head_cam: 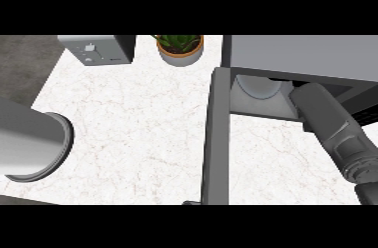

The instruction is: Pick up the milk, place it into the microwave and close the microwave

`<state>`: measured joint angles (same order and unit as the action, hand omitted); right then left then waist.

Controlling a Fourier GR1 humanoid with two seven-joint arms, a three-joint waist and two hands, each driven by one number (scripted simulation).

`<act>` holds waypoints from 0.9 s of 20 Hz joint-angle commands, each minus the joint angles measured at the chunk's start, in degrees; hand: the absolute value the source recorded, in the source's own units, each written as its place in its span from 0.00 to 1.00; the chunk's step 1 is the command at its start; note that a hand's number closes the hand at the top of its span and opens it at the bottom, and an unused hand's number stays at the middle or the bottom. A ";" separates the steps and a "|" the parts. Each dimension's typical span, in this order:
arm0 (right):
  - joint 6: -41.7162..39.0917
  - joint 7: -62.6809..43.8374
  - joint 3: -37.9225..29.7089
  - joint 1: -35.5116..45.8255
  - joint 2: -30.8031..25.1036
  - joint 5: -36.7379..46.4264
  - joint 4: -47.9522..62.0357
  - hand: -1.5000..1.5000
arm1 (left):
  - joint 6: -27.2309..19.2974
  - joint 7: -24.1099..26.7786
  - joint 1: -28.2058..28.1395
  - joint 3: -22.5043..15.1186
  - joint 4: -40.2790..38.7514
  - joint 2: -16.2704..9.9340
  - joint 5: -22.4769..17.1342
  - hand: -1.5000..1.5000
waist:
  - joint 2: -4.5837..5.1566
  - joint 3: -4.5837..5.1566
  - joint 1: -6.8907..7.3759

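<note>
Head view: our right forearm [336, 129] reaches into microwave [295, 54]; right hand hidden inside, clenched or released we cannot tell. Milk not visible, possibly inside, behind forearm. Left hand out of view; only left forearm [29, 144] shows, at left edge.

Risk, we judge: open door [214, 137] beside forearm, could be knocked on withdrawal.

Microwave boxy, grey, pale round turntable [258, 87] inside. Tabletop [140, 122] white, marbled. Toaster [96, 48] metallic; plant [179, 48] in round pot.

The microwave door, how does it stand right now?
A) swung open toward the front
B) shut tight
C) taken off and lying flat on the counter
A: the microwave door stands swung out from the microwave, baring the cavity, and the right forearm reaches into the opening.
</note>
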<state>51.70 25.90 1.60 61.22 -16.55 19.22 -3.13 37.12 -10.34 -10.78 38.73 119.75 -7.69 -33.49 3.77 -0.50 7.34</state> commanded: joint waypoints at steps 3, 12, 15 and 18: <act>-2.21 3.57 0.17 0.61 0.41 0.32 -1.47 0.00 | 0.66 1.39 1.30 0.04 -2.81 0.01 2.95 0.00 | 0.35 0.18 0.31; -11.81 8.66 -3.15 1.31 2.47 -3.12 -3.31 0.00 | 4.56 1.51 2.40 -3.74 -5.06 -0.11 2.43 0.00 | -0.15 0.18 -0.51; -14.86 9.58 -4.76 2.44 3.72 -4.79 -3.83 0.00 | 5.46 0.79 3.70 -5.98 -5.45 -0.55 3.60 0.00 | -0.38 0.20 -1.07; -19.82 11.12 -7.12 2.20 2.40 -7.20 -4.33 0.00 | 8.23 1.56 3.54 -5.85 -8.07 -2.08 1.73 0.00 | -0.76 0.26 -1.12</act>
<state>36.59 35.40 -3.21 62.57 -13.27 14.35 -6.41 42.49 -9.44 -7.35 33.51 114.14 -8.55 -30.28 3.53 -0.55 6.00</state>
